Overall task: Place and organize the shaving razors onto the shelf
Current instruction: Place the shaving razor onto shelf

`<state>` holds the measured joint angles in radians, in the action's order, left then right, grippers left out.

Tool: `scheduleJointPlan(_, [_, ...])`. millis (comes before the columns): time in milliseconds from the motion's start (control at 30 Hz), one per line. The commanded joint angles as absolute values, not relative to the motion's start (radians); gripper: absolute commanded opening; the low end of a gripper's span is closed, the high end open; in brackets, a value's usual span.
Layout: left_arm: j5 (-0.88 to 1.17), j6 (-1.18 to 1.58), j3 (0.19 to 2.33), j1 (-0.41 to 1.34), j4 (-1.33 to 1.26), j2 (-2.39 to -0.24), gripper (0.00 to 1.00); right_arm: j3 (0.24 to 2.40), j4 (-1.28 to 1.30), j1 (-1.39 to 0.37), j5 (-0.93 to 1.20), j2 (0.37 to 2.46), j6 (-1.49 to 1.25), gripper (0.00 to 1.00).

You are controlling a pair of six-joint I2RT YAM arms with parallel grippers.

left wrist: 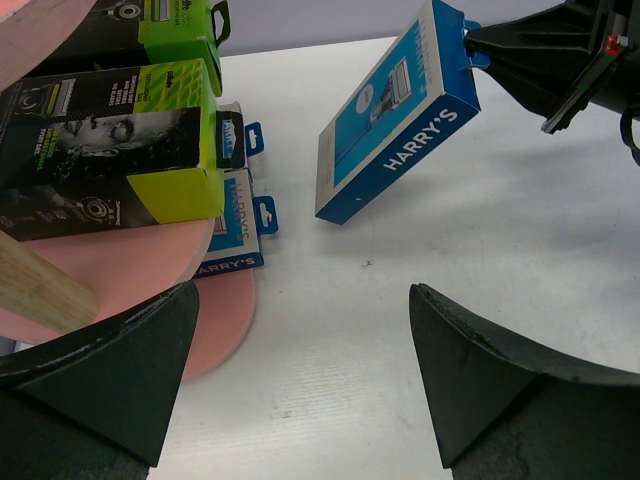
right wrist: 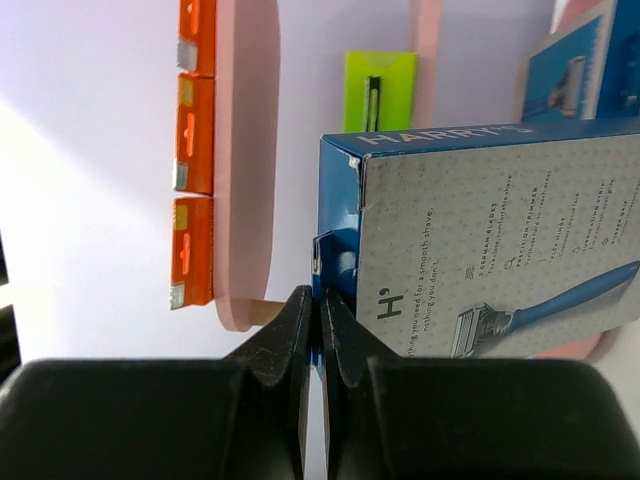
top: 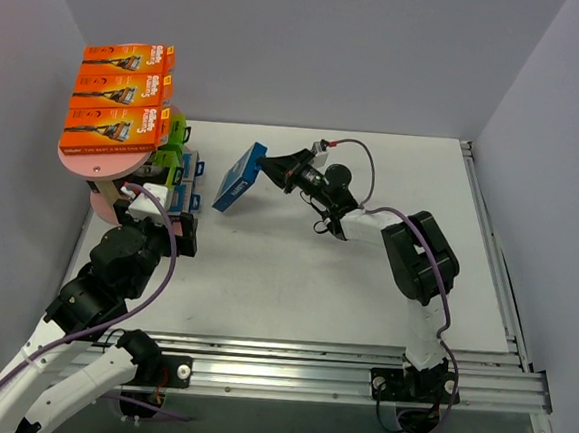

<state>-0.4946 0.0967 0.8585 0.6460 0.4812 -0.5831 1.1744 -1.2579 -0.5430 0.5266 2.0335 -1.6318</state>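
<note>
The pink shelf [top: 98,161] stands at the far left. Three orange razor packs [top: 119,88] lie on its top board. Two black-and-lime packs [left wrist: 110,150] sit on a middle board, and two blue packs [left wrist: 240,215] on the lowest board [left wrist: 140,265]. My right gripper [top: 273,167] is shut on the hang tab of a third blue pack [top: 239,177] and holds it tilted in the air just right of the shelf. The wrist view shows its jaws [right wrist: 320,310] pinching the tab of that pack [right wrist: 490,250]. My left gripper [left wrist: 300,370] is open and empty over the table beside the shelf's base.
Grey walls close in the left, back and right. A metal rail [top: 358,367] runs along the near table edge. The left arm [top: 115,263] lies close against the shelf's near side. The white table [top: 315,279] stretches right of the shelf.
</note>
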Motion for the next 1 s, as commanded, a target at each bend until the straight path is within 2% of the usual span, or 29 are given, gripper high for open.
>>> scheduleJointPlan(0, [-0.509,0.104,0.871,0.646,0.445,-0.58,0.95,1.264,-2.01,-0.569,0.554,1.993,-1.646,0.0])
scheduleJointPlan(967, [-0.511,0.104,0.871,0.647,0.442,-0.566,0.95,1.488,-2.01,-0.678,0.548,2.158,-1.646,0.0])
